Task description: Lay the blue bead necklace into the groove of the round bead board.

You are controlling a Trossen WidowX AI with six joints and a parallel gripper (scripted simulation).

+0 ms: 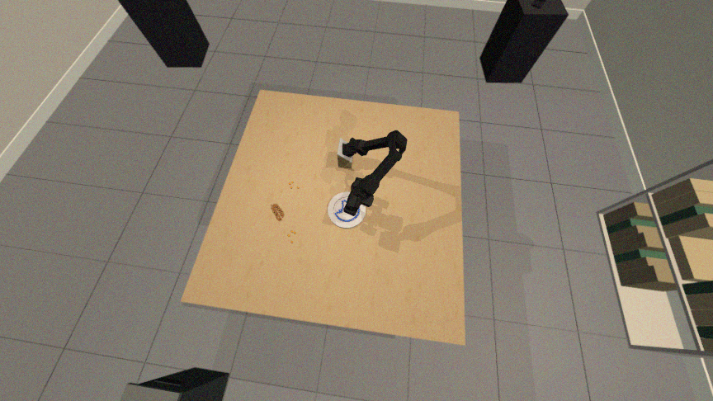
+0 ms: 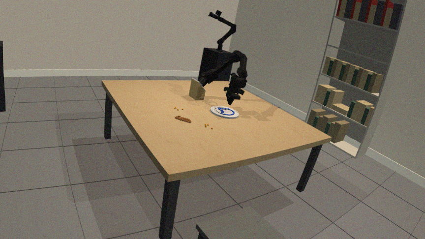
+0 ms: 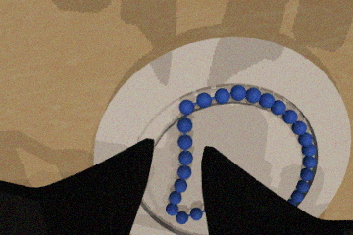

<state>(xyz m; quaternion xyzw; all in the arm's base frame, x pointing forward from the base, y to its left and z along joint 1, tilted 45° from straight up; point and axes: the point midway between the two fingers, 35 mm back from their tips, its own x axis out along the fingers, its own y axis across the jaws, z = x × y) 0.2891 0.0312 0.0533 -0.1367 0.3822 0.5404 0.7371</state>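
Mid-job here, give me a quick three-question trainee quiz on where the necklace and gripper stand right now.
1. True or false: the whole blue bead necklace sits in the groove of the round bead board.
2. What does the gripper hold? A) the necklace B) nothing C) the board
3. Fill in: apart from the board, a ____ bead strand lies on the table.

Key: 1. False; one stretch cuts straight across the board's inside. 2. B; it hangs above the board, fingers narrowed. 3. brown
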